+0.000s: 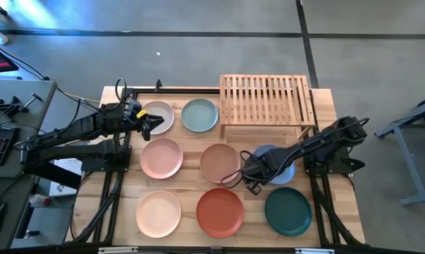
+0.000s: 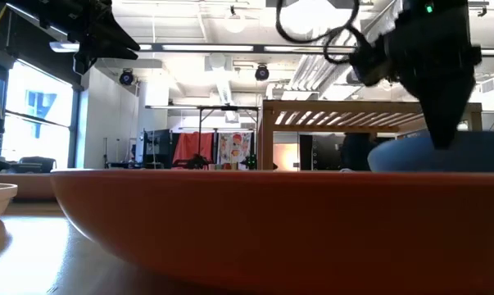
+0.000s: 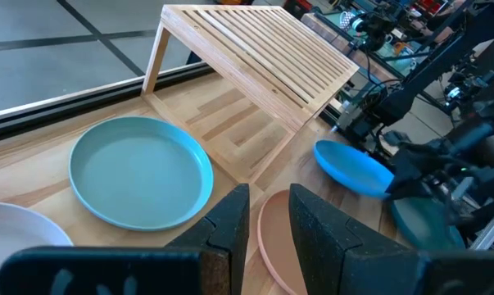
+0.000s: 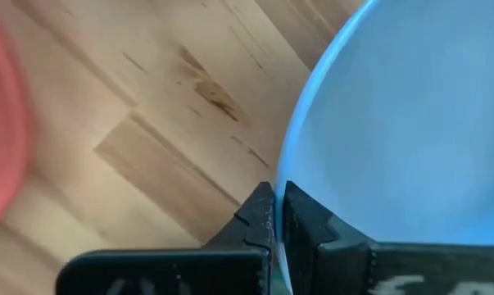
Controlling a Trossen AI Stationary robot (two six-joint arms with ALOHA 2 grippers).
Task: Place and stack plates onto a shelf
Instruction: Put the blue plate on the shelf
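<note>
Where right jaws pinch its rim, blue plate (image 3: pixel 353 166) seemingly tilted.

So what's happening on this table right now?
The right pincer has shut on the rim of the blue plate, which sits tipped, one edge off the table. The left pincer waits above the off-white plate. The shelf at the back holds no plates yet; the other seven plates lie flat on the tabletop.
</note>
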